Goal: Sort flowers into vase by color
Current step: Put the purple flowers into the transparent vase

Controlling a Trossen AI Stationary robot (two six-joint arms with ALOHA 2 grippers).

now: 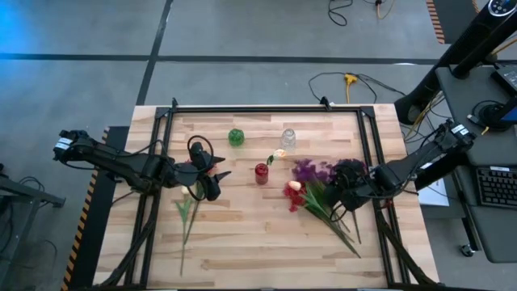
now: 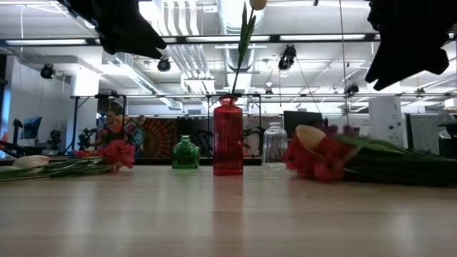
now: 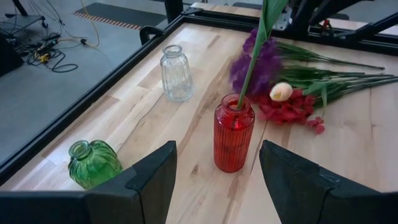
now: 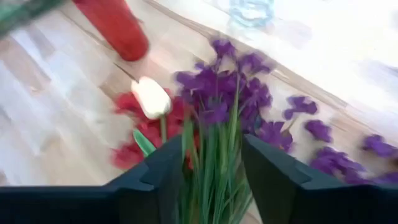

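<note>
The right gripper [image 4: 208,177] hung with jaws parted around green stems of the flowers [image 1: 319,190], a heap of purple, red and cream blooms at 3 o'clock on the bench [image 1: 242,242]. The left gripper [image 3: 214,180] waited at 9 o'clock, jaws open and empty, facing the red vase [image 3: 234,132], which held 1 stem.

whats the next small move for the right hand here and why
Probably lower the right hand and close on one stem in the flower pile. Its fingers stand apart, straddling the green stems with nothing gripped. Only the red vase holds a flower; the green vase and clear vase are empty. The left hand waits open by the red vase.
</note>
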